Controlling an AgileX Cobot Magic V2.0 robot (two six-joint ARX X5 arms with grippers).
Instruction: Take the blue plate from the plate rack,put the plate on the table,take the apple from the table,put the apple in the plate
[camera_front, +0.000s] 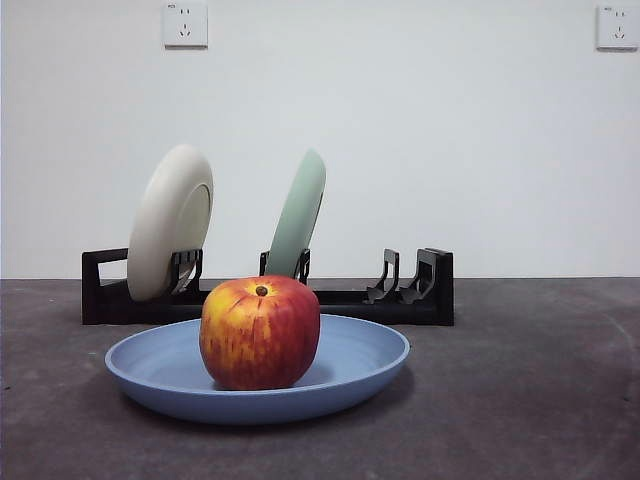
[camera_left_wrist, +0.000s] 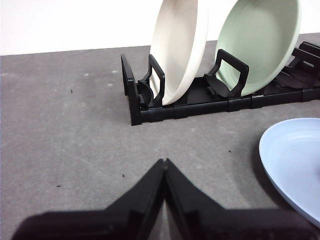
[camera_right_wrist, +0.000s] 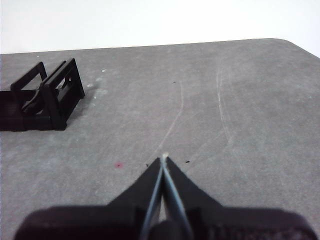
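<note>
While the apple (camera_front: 259, 332) sits inside the blue plate (camera_front: 370, 360) at lower centre of my front view, on the tabletop (camera_front: 540, 400) before the plate rack (camera_front: 430, 290), I see the left tool (camera_left_wrist: 164, 162) and right tool (camera_right_wrist: 163, 159) both pinched closed, holding nothing

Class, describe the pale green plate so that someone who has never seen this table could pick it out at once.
Find the long black plate rack at the back of the table, behind the blue plate holding the apple. Two plates stand on edge in it. The pale green plate is the one nearer the rack's middle; the cream-white plate stands at its end.
</note>
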